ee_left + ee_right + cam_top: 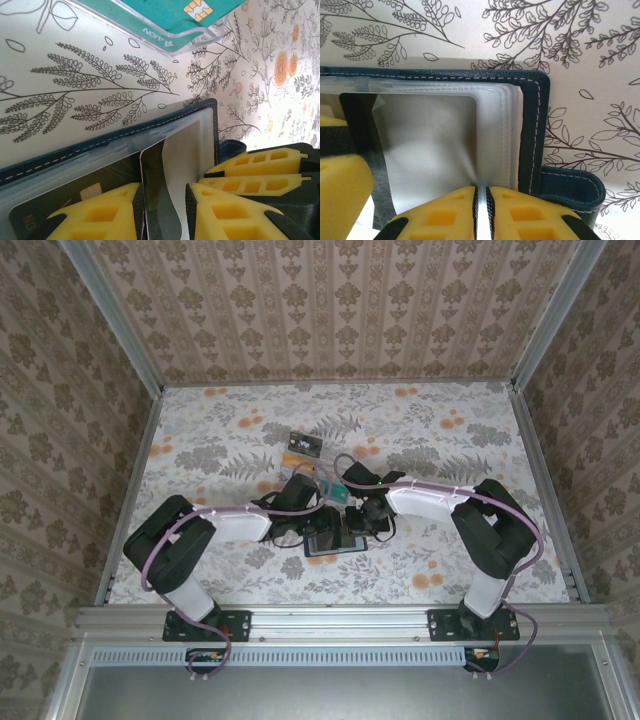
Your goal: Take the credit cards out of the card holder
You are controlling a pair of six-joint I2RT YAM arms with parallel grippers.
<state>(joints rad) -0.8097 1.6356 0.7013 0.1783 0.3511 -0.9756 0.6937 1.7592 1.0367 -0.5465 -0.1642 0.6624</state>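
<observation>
The navy card holder (330, 545) lies open between both arms, its stitched edge (100, 147) and closure tab (570, 187) showing. My right gripper (481, 189) is shut on a clear plastic sleeve of the holder (535, 125), pinning it. My left gripper (165, 187) is open, its fingers (220, 215) astride a pale card with a grey swoosh (172, 165) that stands partly out of a pocket. A black card (75, 195) sits in the sleeve beside it. A teal chip card (175, 20) lies in a clear plastic tray beyond the holder.
The table has a white leaf-and-flower cloth (450, 440). A dark striped card (305, 447) lies further back, with the teal card (335, 493) between it and the grippers. The right gripper's yellow fingers (255, 170) crowd the left wrist view. Patterned walls enclose the table.
</observation>
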